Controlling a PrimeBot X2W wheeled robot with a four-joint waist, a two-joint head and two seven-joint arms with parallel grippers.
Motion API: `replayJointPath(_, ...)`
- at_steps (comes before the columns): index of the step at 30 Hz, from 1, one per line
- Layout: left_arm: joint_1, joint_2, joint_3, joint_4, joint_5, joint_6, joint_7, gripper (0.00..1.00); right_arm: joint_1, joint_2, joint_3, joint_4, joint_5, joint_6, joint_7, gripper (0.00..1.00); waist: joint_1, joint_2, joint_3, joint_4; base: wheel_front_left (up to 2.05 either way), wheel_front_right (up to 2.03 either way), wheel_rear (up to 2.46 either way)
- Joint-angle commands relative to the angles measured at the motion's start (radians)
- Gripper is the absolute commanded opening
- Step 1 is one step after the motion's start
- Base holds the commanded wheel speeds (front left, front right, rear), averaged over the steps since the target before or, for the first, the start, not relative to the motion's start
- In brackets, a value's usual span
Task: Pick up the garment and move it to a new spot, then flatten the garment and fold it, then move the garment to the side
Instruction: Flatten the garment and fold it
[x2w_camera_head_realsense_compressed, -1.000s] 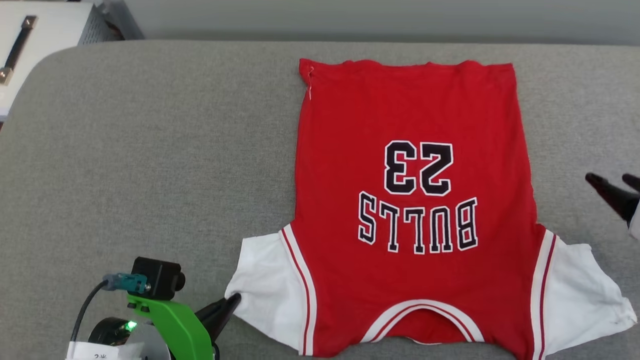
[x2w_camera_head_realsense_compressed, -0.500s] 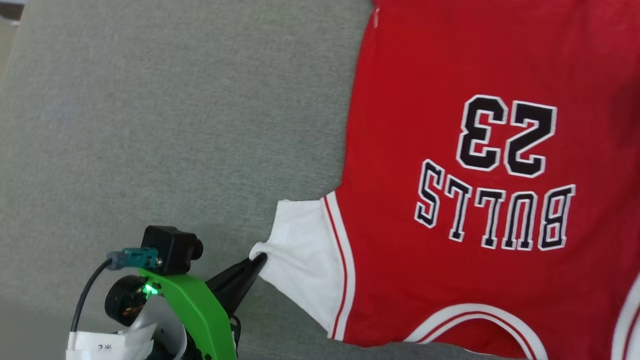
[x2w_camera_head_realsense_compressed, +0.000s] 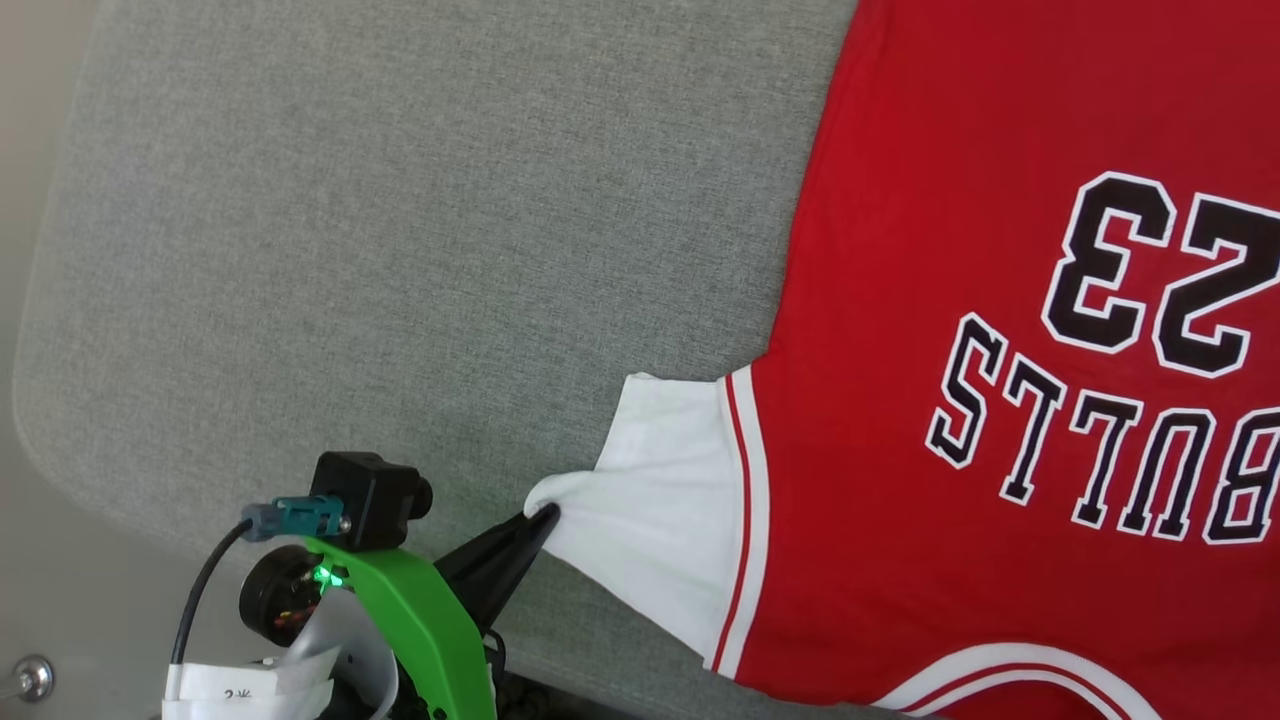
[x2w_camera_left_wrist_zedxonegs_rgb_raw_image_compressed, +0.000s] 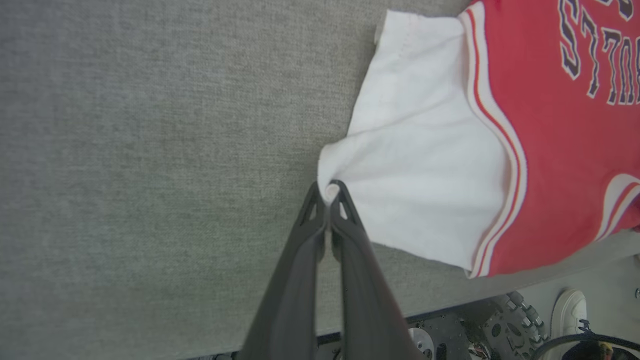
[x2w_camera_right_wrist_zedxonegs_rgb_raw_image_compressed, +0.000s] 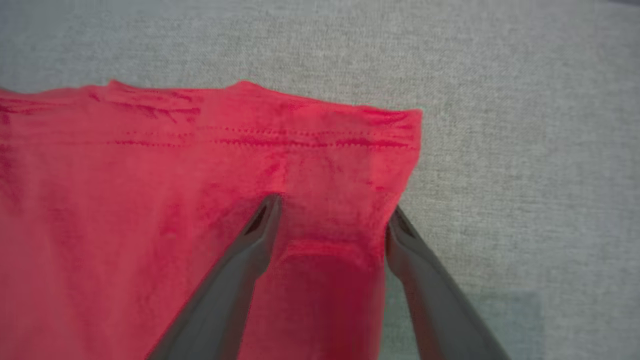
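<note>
The left hand (x2w_camera_left_wrist_zedxonegs_rgb_raw_image_compressed: 330, 192) is pinching the shirt's (x2w_camera_head_realsense_compressed: 900, 400) white sleeve tip, while the right hand (x2w_camera_right_wrist_zedxonegs_rgb_raw_image_compressed: 334, 207) is standing wide open over its red hem corner.

Head view swings left and in closer! The left gripper (x2w_camera_head_realsense_compressed: 545, 515) has drawn the sleeve (x2w_camera_head_realsense_compressed: 660, 500) into a taut peak at its tips. The right gripper (x2w_camera_right_wrist_zedxonegs_rgb_raw_image_compressed: 334, 207), off beside the garment (x2w_camera_right_wrist_zedxonegs_rgb_raw_image_compressed: 150, 210) a second ago, now straddles its hem corner (x2w_camera_right_wrist_zedxonegs_rgb_raw_image_compressed: 400, 130).
</note>
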Motion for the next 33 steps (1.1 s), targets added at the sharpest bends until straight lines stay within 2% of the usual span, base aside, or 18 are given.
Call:
replayJointPath(1,-0.023,-0.007,0.001,0.004,0.012,-0.006,-0.007,0.00,0.009,0.009,0.002,0.023,-0.007,-0.001,-0.002,1.00,-0.0001,0.0000,0.010,0.009,0.00,0.00,0.00)
replayJointPath(6,-0.031,-0.011,-0.002,0.013,0.017,-0.006,-0.007,0.00,0.024,0.023,0.008,0.046,0.001,-0.001,0.002,1.00,-0.0001,0.0000,0.013,0.011,0.00,0.00,0.00)
replayJointPath(8,-0.033,-0.013,-0.003,0.016,0.016,-0.006,-0.007,0.00,0.026,0.025,0.009,0.048,0.005,-0.001,0.000,0.05,-0.0001,0.0000,0.012,0.011,0.00,0.00,0.00)
replayJointPath(9,-0.034,-0.014,-0.003,0.017,0.015,-0.006,-0.007,0.00,0.028,0.024,0.010,0.049,0.007,-0.001,0.000,0.00,-0.0001,0.0000,0.011,0.011,0.00,0.00,0.00)
replayJointPath(21,-0.038,-0.006,0.001,0.030,0.020,0.005,-0.003,0.00,0.093,0.007,0.032,0.050,0.034,-0.001,-0.038,0.00,-0.0001,0.0000,-0.051,-0.024,0.00,0.00,0.00)
replayJointPath(33,-0.026,0.000,0.002,0.083,0.015,0.021,0.003,0.00,0.296,0.006,0.060,0.033,0.137,-0.001,-0.120,0.00,-0.0001,0.0000,-0.231,-0.143,0.00,0.00,0.00)
